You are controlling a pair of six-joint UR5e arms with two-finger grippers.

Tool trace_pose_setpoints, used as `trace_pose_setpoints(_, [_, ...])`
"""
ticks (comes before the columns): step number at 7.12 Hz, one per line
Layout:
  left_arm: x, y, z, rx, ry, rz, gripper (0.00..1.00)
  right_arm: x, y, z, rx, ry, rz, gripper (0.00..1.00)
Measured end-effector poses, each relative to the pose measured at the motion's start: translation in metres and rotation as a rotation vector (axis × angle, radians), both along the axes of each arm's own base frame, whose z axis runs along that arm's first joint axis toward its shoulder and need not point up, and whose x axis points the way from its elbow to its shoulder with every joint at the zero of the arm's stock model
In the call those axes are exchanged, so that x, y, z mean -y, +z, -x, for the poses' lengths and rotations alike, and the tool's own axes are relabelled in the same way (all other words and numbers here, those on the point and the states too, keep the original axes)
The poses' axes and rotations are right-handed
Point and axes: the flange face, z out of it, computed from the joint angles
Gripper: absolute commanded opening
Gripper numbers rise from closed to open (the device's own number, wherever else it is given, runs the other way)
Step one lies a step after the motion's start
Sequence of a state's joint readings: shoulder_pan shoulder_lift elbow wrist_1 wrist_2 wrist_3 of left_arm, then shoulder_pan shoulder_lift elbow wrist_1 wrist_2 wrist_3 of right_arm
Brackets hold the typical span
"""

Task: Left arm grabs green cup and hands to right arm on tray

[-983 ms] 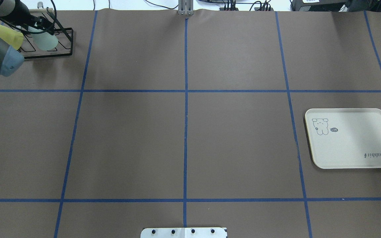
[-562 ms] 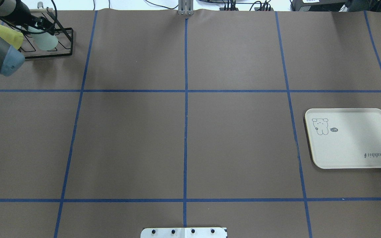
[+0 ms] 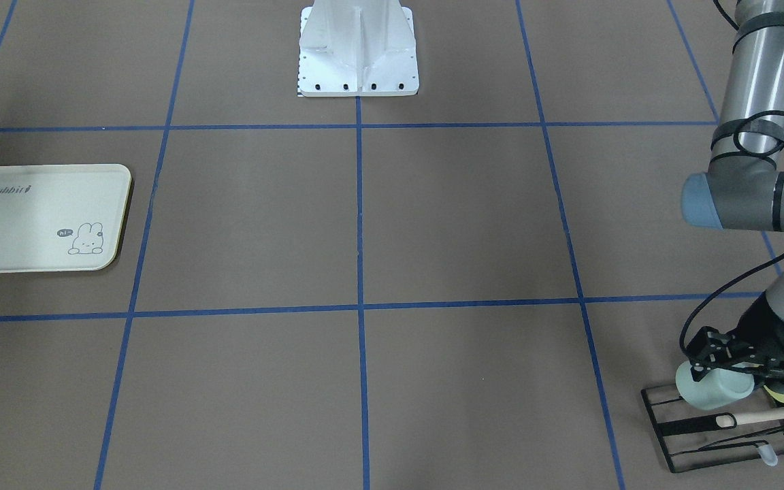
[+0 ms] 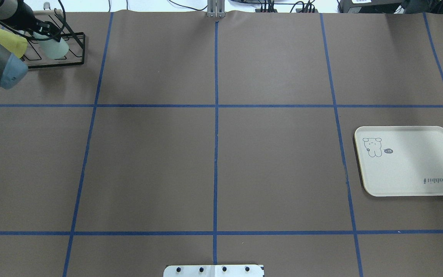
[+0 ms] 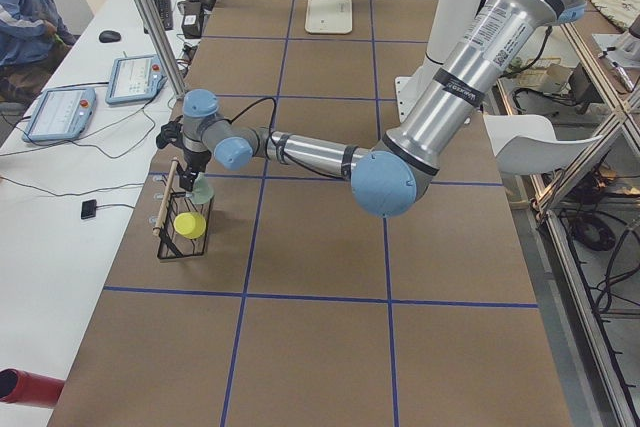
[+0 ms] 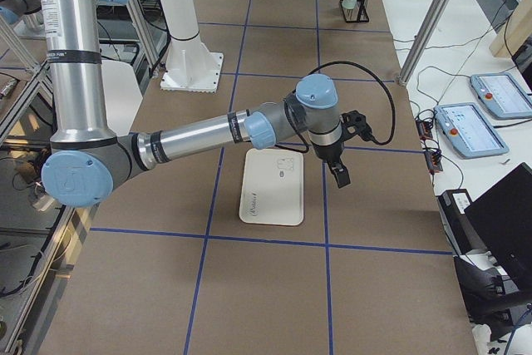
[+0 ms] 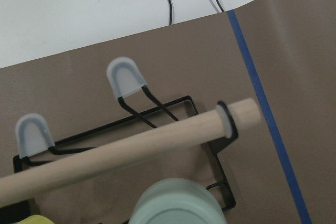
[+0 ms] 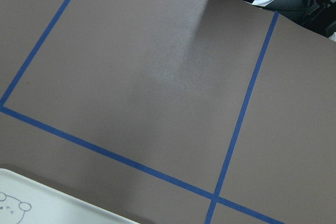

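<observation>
The pale mint-green cup (image 3: pixel 713 391) stands upside down on the black wire rack (image 3: pixel 705 446) at the table's far left corner; it also shows in the overhead view (image 4: pixel 55 48) and at the bottom of the left wrist view (image 7: pixel 176 208). My left gripper (image 3: pixel 722 371) is starting to close around the cup's end, also seen from overhead (image 4: pixel 45 32). The cream tray (image 4: pixel 410 177) lies empty at the right. My right gripper (image 6: pixel 339 174) hovers just past the tray's edge (image 6: pixel 273 193); I cannot tell whether it is open or shut.
A yellow-green cup (image 4: pixel 9 41) sits on the same rack beside the mint one. A wooden dowel (image 7: pixel 131 153) runs along the rack's top. The robot's white base (image 3: pixel 358 54) stands at mid table. An operator sits at the side bench.
The left gripper and the mint-green cup have hardly moved. The tray has not moved.
</observation>
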State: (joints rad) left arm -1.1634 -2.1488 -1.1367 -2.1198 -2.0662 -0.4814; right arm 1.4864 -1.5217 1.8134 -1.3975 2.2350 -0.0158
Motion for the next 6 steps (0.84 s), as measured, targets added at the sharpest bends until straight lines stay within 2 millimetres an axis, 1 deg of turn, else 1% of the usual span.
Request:
trace_pose_setpoints(1, [0.000, -0.001, 0.001, 0.000, 0.000, -0.003, 0.00, 0.000, -0.001, 0.000, 0.000, 0.000, -0.001, 1.00])
trace_pose_setpoints(2, [0.001, -0.002, 0.006, 0.003, 0.001, -0.011, 0.00, 0.000, -0.001, 0.000, 0.000, 0.001, -0.002, 1.00])
trace_pose_setpoints(3, [0.003, -0.005, 0.014, 0.004, 0.001, -0.025, 0.00, 0.000, -0.002, 0.000, 0.001, 0.002, -0.003, 1.00])
trace_pose_setpoints(4, [0.005, -0.012, 0.026, -0.001, -0.006, -0.042, 0.00, 0.000, -0.002, -0.001, 0.001, 0.003, -0.003, 1.00])
trace_pose_setpoints(5, [0.002, -0.022, 0.037, -0.014, -0.010, -0.059, 0.00, 0.000, -0.002, -0.001, 0.001, 0.002, -0.003, 1.00])
trace_pose_setpoints(6, [-0.005, -0.031, 0.048, -0.044, -0.002, -0.068, 0.00, 0.000, -0.002, 0.000, 0.001, 0.001, -0.003, 1.00])
